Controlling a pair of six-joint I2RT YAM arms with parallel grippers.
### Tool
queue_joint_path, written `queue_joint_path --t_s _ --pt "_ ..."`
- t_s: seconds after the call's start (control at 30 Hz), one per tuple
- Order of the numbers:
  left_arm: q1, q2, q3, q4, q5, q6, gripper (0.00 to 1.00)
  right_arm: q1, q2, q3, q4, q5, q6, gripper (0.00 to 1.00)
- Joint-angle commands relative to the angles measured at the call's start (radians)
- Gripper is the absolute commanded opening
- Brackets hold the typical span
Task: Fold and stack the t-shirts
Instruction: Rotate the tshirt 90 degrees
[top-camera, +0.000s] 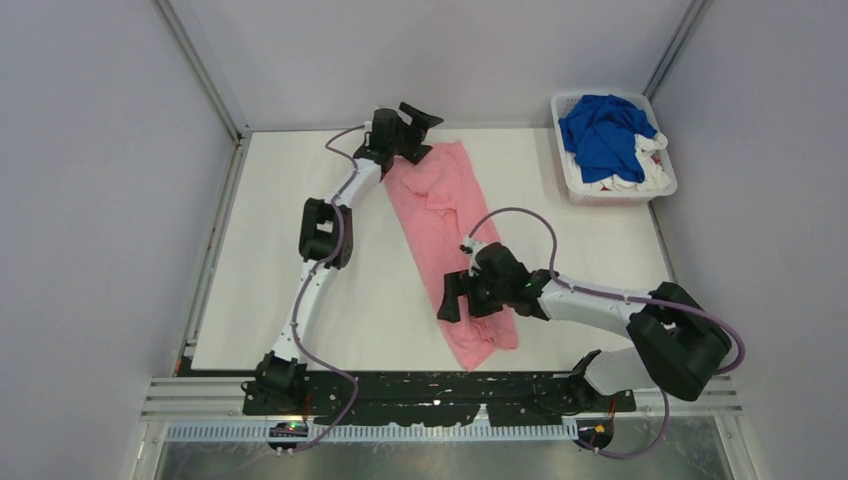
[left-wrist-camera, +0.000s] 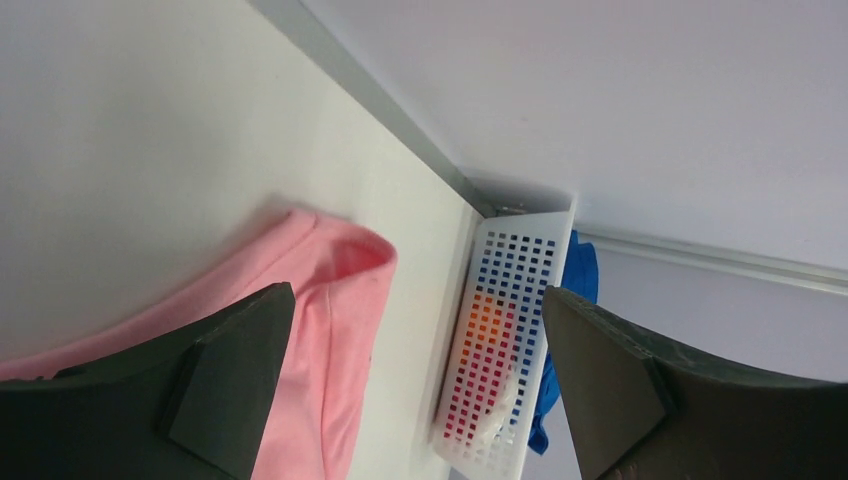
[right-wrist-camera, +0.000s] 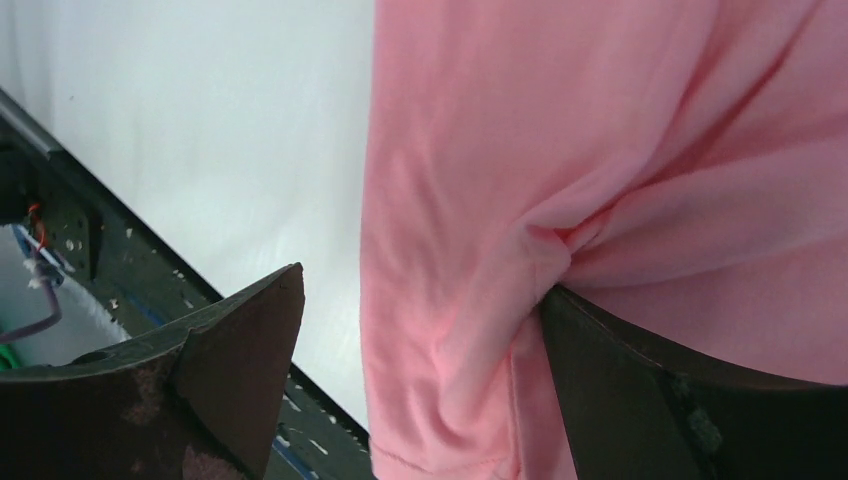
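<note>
Pink shirt (top-camera: 440, 215): whole strip showed overhead only (wrist views caught the ends). Left gripper (left-wrist-camera: 418, 300), wide, sat at its 12 o'clock end; right gripper (right-wrist-camera: 422, 285), wide, at 6 o'clock.

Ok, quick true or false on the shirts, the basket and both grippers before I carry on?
1. The pink t-shirt lies as a long strip on the table. True.
2. The blue t-shirt is spread flat on the table. False: it is bunched in the basket, on top of white t-shirts.
3. The left gripper is shut on the pink t-shirt. False: it is open at the shirt's far end, holding nothing.
4. The right gripper is open at the shirt's near end, cloth between its fingers. True.
</note>
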Motion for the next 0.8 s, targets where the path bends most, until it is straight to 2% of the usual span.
queue_joint_path --t_s 0.0,0.27,0.4,0.5,0.57,0.67,0.73,0.77 --pt "0.010 0.003 0.050 0.087 -0.115 -0.002 0.99 0.106 0.124 0.128 0.050 -0.068 0.030 0.96" --pt "0.039 -0.065 0.032 0.083 -0.062 0.074 0.99 0.210 0.309 0.356 0.020 -0.048 -0.024 0.95" --pt "0.036 -0.157 0.002 0.076 -0.019 0.131 0.99 0.213 0.279 0.382 0.001 0.001 -0.019 0.95" --pt "0.036 -0.241 -0.015 0.060 0.055 0.178 0.99 0.212 0.186 0.366 -0.038 0.076 -0.027 0.95" --pt "0.033 -0.325 -0.076 0.056 0.117 0.230 0.99 0.210 0.116 0.346 -0.086 0.172 -0.030 0.95" --pt "0.024 -0.506 -0.208 0.020 0.218 0.320 0.99 0.201 -0.001 0.281 -0.134 0.220 -0.018 0.95" --pt "0.013 -0.634 -0.332 -0.030 0.259 0.398 0.99 0.177 -0.059 0.225 -0.142 0.221 0.006 0.95" --pt "0.007 -0.700 -0.440 -0.052 0.268 0.437 0.99 0.171 -0.074 0.203 -0.142 0.215 0.015 0.95"
